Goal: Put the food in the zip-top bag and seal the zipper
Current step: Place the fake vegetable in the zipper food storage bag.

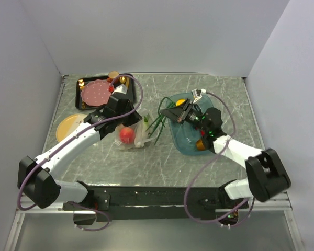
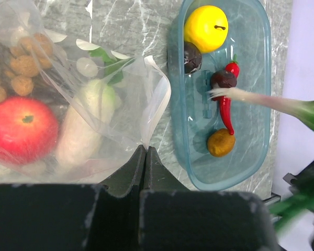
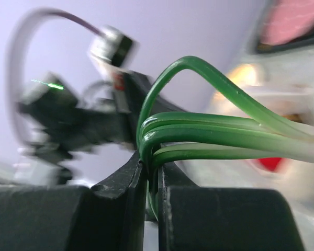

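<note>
The clear zip-top bag (image 2: 120, 99) lies open on the table and holds a red apple (image 2: 21, 130), a white oblong piece (image 2: 86, 125) and a brown nut cluster (image 2: 21, 63). My left gripper (image 2: 145, 149) is shut on the bag's mouth edge; it also shows in the top view (image 1: 137, 121). My right gripper (image 3: 153, 167) is shut on the green leaves (image 3: 225, 136) and holds them in the air between the bag (image 1: 133, 133) and the teal tray (image 1: 184, 146). The leaves (image 1: 157, 125) hang towards the bag. The tray (image 2: 267, 78) holds a yellow fruit (image 2: 205, 27) and a red chili (image 2: 226, 107).
The teal tray also holds two dark round pieces (image 2: 192, 57) and a brown round piece (image 2: 221, 142). A black tray with a pink dotted plate (image 1: 97, 92) and a small brown cup (image 1: 113, 75) stands at the back left. A yellow plate (image 1: 68, 125) lies at the left.
</note>
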Tool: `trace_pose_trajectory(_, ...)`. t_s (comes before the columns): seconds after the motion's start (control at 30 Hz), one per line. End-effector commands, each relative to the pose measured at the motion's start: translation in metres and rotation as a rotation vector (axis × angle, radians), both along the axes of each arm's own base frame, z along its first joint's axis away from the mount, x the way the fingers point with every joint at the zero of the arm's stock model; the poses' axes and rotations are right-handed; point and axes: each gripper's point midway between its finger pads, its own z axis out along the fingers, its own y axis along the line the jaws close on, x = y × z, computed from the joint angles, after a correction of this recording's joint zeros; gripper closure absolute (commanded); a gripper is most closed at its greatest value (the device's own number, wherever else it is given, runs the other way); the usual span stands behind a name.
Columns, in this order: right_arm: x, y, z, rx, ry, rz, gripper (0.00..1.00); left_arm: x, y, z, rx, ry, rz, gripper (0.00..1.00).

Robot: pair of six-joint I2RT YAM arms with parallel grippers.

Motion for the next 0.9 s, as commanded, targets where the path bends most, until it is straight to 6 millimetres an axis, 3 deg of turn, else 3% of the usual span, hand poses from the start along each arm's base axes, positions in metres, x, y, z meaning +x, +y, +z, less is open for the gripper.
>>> trace_pose_trajectory(0.0, -0.063, -0.020, 0.102, 0.421, -0.256, 0.284, 1.00, 0.005, 0.001, 0.033, -0.058, -0.080, 0.018, 0.99)
trace_pose_trajectory(0.3, -0.066, -0.016, 0.100, 0.458, -0.201, 0.327, 1.00, 0.005, 0.001, 0.039, -0.075, -0.093, 0.016, 0.99)
trace_pose_trajectory(0.5, -0.074, -0.013, 0.116, 0.466, -0.242, 0.362, 1.00, 0.005, 0.000, 0.039, -0.080, -0.092, 0.015, 0.99)
trace_pose_trajectory(0.73, -0.092, 0.000, 0.126, 0.483, -0.256, 0.440, 1.00, 0.002, -0.014, 0.062, -0.155, -0.113, -0.043, 0.99)
trace_pose_trajectory(0.87, -0.095, 0.011, 0.129, 0.491, -0.266, 0.467, 1.00, -0.003, -0.020, 0.091, -0.237, -0.153, -0.077, 0.99)
